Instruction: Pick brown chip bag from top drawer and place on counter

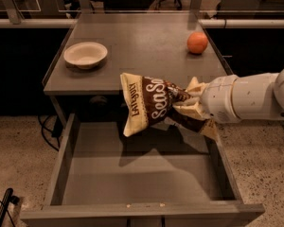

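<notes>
The brown chip bag, dark brown with cream edges and "Sea Salt" and "Late July" lettering, hangs in the air above the open top drawer, level with the counter's front edge. My gripper comes in from the right on a white arm and is shut on the bag's right end. The drawer's flat bottom is bare below the bag and carries its shadow. The counter is the grey tabletop behind the bag.
A cream bowl sits on the counter's left side. An orange fruit sits at its right side. Black cables lie on the speckled floor at the left.
</notes>
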Robot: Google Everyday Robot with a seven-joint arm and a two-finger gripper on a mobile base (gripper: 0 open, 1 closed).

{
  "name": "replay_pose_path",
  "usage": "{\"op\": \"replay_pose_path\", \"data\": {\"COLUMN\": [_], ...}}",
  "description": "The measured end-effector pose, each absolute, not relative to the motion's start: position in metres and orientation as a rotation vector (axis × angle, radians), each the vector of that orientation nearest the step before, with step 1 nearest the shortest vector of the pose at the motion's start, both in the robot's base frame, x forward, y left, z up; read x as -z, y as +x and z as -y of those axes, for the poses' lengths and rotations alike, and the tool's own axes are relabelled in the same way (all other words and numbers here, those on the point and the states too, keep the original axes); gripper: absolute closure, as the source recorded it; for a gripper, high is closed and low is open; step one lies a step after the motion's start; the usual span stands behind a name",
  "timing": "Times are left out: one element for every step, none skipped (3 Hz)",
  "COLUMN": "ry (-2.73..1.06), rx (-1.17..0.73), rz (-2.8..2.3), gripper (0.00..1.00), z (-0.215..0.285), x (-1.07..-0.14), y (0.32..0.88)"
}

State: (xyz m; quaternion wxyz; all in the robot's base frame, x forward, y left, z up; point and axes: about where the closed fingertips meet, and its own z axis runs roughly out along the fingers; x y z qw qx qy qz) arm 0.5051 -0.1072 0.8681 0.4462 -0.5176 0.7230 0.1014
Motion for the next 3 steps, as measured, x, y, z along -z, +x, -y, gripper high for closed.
{"op": "replay_pose_path", "data": {"ry": [-1.323, -1.392, -1.406], "rx": [-0.21, -0.141, -0.114], "rz": [-1.742, -1.641, -1.603], "gripper": [1.0, 1.0, 1.0], "z": [0.093, 0.072, 0.069], "x": [-0.882, -0.927, -0.961], "y": [0.503, 0.518, 0.552]}}
